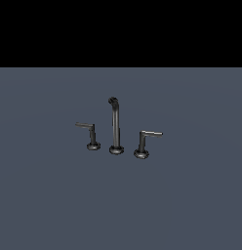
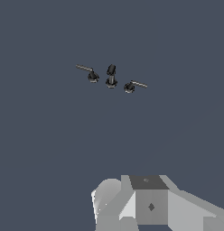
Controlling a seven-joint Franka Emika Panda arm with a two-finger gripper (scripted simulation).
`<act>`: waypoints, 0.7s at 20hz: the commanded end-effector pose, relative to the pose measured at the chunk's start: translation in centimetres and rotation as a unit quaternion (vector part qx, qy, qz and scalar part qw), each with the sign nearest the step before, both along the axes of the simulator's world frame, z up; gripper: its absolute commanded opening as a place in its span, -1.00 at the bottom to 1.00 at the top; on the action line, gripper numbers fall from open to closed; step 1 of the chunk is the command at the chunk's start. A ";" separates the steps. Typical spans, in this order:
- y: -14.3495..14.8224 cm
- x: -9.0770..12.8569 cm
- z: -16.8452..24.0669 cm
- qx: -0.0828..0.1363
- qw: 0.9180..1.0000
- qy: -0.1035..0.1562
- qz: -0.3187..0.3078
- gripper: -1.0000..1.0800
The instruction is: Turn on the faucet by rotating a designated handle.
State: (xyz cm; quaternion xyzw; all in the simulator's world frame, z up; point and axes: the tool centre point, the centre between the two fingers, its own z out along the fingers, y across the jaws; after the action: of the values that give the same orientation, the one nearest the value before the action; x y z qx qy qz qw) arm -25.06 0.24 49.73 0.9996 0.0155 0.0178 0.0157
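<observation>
The dark grey faucet stands on the grey floor in the exterior view, with a tall hooked spout (image 1: 115, 126) in the middle. The designated handle (image 1: 91, 135) is the smaller, darker lever on the exterior view's left, its arm pointing left. The larger handle (image 1: 144, 142) stands on the right, its lighter arm pointing right. The wrist view looks down on the set from far off: the designated handle (image 2: 90, 73), the spout (image 2: 111, 76) and the larger handle (image 2: 132, 85). Only the grey-white body of my gripper (image 2: 150, 205) shows there, well away from the faucet. Its fingers are out of view.
A flat grey-blue floor (image 1: 45, 195) surrounds the faucet on all sides. A black band fills the top of the exterior view. The arm does not show in the exterior view.
</observation>
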 end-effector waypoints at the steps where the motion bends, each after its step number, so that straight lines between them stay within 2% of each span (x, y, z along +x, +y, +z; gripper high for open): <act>1: 0.0 0.0 0.0 0.000 1.000 0.000 0.000 -1.00; 10: -1.5 -0.6 -0.3 0.021 0.999 0.008 -0.025 -1.00; 14: -1.5 -0.6 -0.3 0.020 0.999 0.008 -0.025 -1.00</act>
State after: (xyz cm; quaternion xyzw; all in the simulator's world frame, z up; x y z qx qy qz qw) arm -25.67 -1.25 49.47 0.9999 -0.0099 0.0099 -0.0045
